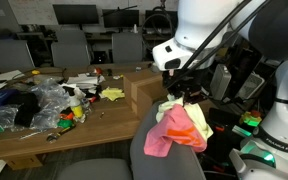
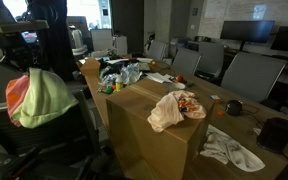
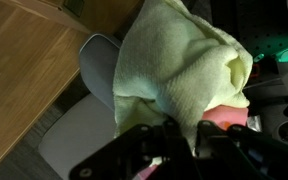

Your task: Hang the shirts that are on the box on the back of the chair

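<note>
end effector [image 3: 194, 138] pressed together on a fold of the pale yellow shirt [image 3: 179, 60], right at the top of the chair [image 3: 96, 62] backrest. draped over that backrest directly below the end effector, with the coral-pink shirt [image 1: 187, 133] beside it, touching. well apart from both, on top of the box [image 2: 149, 135]: the peach-cream shirt [image 2: 174, 108], crumpled. just beside the box, a cluttered bench [image 1: 44, 140].

The white, thick-jointed robot arm [image 1: 209, 25] bends down from above and carries its black two-fingered hand [image 1: 181, 92] pointing downward. In the wrist view the hand [image 3: 189, 138] enters from the bottom edge. Its fingers [image 3: 162, 140] stand nearly together, pinching a fold of the pale yellow soft shirt [image 3: 174, 70].
</note>
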### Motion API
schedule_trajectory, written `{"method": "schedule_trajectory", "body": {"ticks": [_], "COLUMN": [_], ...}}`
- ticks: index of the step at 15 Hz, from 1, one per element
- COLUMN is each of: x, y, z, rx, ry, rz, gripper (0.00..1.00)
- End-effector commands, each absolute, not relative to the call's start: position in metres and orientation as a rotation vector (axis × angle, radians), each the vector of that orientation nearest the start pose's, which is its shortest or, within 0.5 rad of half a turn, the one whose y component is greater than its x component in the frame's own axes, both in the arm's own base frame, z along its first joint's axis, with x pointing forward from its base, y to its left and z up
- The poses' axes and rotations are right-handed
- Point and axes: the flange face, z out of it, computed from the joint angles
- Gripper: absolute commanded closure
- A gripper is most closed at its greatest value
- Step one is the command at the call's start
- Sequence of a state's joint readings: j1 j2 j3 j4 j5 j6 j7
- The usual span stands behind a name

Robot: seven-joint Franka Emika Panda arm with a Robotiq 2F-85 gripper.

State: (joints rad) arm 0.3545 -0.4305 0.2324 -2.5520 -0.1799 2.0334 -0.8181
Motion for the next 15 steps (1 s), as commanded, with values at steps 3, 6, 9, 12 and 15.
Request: {"method": "schedule_trajectory", "body": {"ticks": [3, 6, 9, 12, 15], "x": [0.340, 0.344, 0.348, 0.351, 0.350], "y": [0.225, 0.228, 0.229, 0.227, 0.223], "z": [0.410, 0.408, 0.406, 0.403, 0.402], "rx": [-2.546, -2.557, -2.566, -2.579, -2.581], "ry": [-2.293, -2.314, -2.324, -2.330, -2.341], "rz": [0.051, -0.006, -0.023, -0.020, 0.004], "gripper": [0.97, 0.97, 0.97, 0.97, 0.97]}}
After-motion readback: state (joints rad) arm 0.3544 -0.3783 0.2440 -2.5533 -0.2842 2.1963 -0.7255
